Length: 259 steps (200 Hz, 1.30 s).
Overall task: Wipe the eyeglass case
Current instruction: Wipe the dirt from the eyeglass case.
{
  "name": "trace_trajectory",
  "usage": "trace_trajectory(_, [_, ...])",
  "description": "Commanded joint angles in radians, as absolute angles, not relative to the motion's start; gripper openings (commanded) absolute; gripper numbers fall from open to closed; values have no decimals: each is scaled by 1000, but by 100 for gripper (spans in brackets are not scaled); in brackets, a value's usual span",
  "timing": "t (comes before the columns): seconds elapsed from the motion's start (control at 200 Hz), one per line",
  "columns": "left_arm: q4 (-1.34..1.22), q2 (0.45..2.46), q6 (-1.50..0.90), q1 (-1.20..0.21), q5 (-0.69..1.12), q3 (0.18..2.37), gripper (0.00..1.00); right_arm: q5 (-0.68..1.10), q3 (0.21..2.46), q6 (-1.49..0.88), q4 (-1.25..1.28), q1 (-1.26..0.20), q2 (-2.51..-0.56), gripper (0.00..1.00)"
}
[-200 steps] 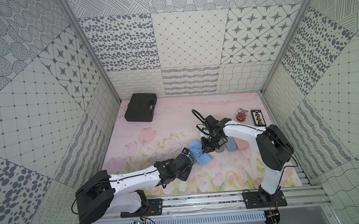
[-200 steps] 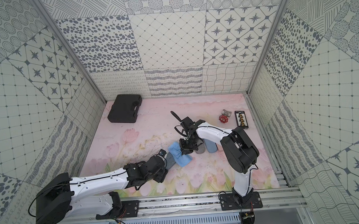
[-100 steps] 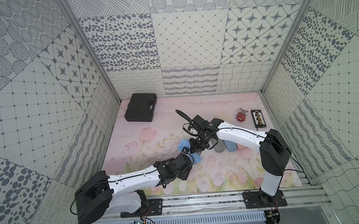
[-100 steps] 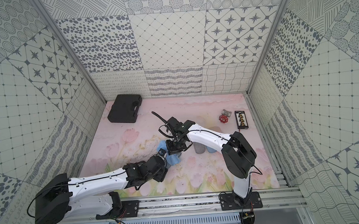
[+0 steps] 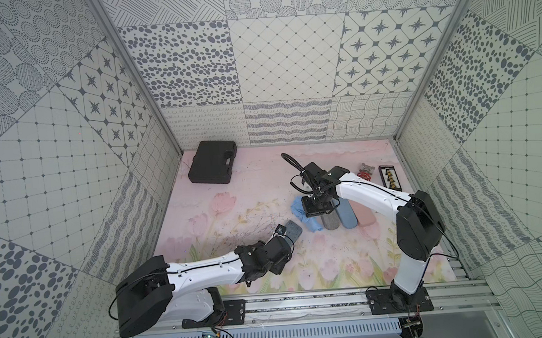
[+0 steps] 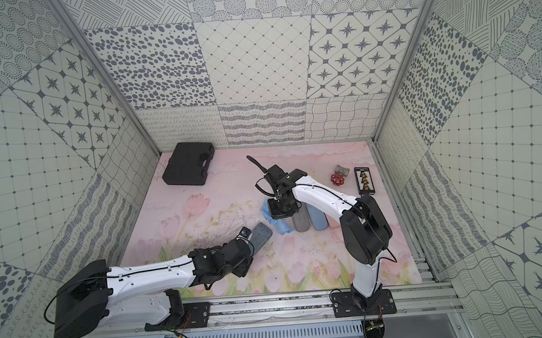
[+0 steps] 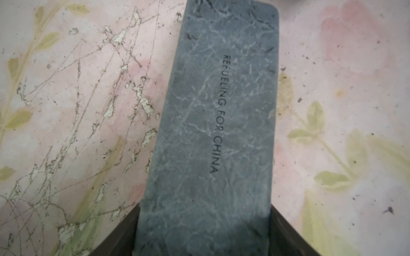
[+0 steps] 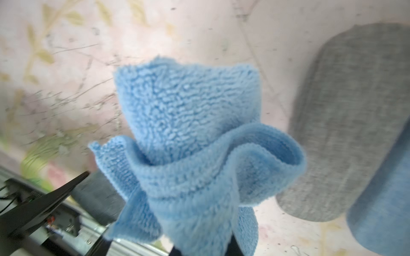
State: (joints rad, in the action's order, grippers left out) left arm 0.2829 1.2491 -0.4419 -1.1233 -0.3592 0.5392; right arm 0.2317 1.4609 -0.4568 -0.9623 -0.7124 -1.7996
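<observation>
A dark grey marbled eyeglass case (image 7: 213,133) with printed lettering sticks out of my left gripper (image 7: 204,232), which is shut on its near end. In both top views the eyeglass case (image 5: 293,229) (image 6: 262,234) points up and to the right, low over the mat. My right gripper (image 8: 203,249) is shut on a bunched blue cloth (image 8: 190,133). In both top views the right gripper (image 5: 315,209) (image 6: 279,211) points down with the blue cloth (image 5: 298,204) (image 6: 266,213) hanging from it. It hangs just right of the case's far end, apart from it.
Three more cases lie side by side under the right arm: grey (image 5: 330,221), blue (image 5: 347,217), pink (image 5: 366,216). A black toolbox (image 5: 212,162) sits at the back left. A red valve (image 5: 364,175) and a black bit holder (image 5: 390,177) lie at the back right.
The right gripper swept the cloth left over the held case, then came back right. The cloth is off the case, which now shows uncovered. The left gripper has barely moved.
</observation>
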Motion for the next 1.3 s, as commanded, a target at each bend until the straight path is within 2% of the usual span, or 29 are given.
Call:
trace_trajectory(0.0, [267,1281,-456,-1158,-465,560,36,455,1414,-533,-861,-758,-1781,0])
trace_trajectory(0.085, [278,1300,-454,-1181,-491,570,36,558,1329,-583,-753,-752,-1791,0])
trace_trajectory(0.16, [286,1314,-450,-1206,-517,578,37,537,1279,-563,-758,-702,-1819,0])
trace_trajectory(0.22, [288,1327,-449,-1224,-534,580,37,410,1311,-504,-856,-659,-1851,0])
trace_trajectory(0.31, [289,1346,-453,-1252,-556,587,37,120,1435,-406,-986,-657,-1872,0])
trace_trajectory(0.405, [315,1378,-467,-1292,-586,606,37,15,1568,-352,-1025,-682,-1882,0])
trace_trajectory(0.62, [381,1488,-519,-1364,-616,671,36,130,1854,-317,-1057,-830,-2105,0])
trace_trajectory(0.71, [441,1533,-571,-1375,-636,701,36,250,1942,-349,-1058,-886,-2181,0])
trace_trajectory(0.776, [503,1548,-610,-1376,-650,714,34,347,1922,-379,-1017,-903,-2180,0])
trace_trajectory(0.896, [568,1557,-692,-1377,-661,714,29,470,1749,-411,-932,-884,-2106,0])
trace_trajectory(1.031, [585,1566,-752,-1375,-646,703,24,495,1486,-411,-872,-749,-2002,0])
trace_trajectory(1.086, [592,1573,-769,-1375,-640,701,22,462,1420,-390,-880,-676,-1977,0])
trace_trajectory(1.161, [598,1574,-780,-1375,-634,701,22,319,1402,-358,-923,-606,-1957,0])
trace_trajectory(1.231, [596,1571,-779,-1377,-631,698,21,182,1469,-335,-985,-598,-1959,0])
trace_trajectory(1.291, [584,1564,-766,-1377,-629,695,21,153,1540,-338,-998,-617,-1959,0])
